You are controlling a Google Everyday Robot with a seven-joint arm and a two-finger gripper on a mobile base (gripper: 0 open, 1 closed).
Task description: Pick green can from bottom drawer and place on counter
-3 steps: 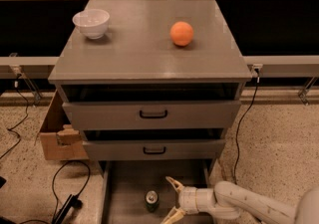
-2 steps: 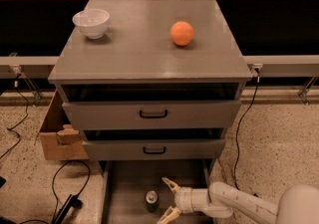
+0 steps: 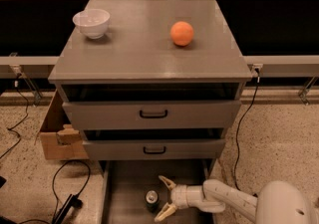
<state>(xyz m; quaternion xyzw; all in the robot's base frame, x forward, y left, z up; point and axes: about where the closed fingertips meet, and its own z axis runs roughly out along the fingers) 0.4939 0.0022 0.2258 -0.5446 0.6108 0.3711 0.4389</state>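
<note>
The green can (image 3: 151, 200) stands upright on the floor of the bottom drawer (image 3: 124, 193), which is pulled out at the foot of the cabinet. Its silver top faces up. My gripper (image 3: 165, 197) is low in that drawer, just right of the can, with its two tan fingers spread open toward it, one above and one below the can's level. The white arm reaches in from the lower right. The counter (image 3: 144, 54) is the cabinet's grey top.
A white bowl (image 3: 91, 22) sits at the counter's back left and an orange ball (image 3: 182, 33) at its back right. The two upper drawers with black handles stand slightly out. A cardboard box (image 3: 57, 133) and black cables lie on the floor to the left.
My gripper has moved left along the drawer, closer to the can. The can, bowl and ball have not moved.
</note>
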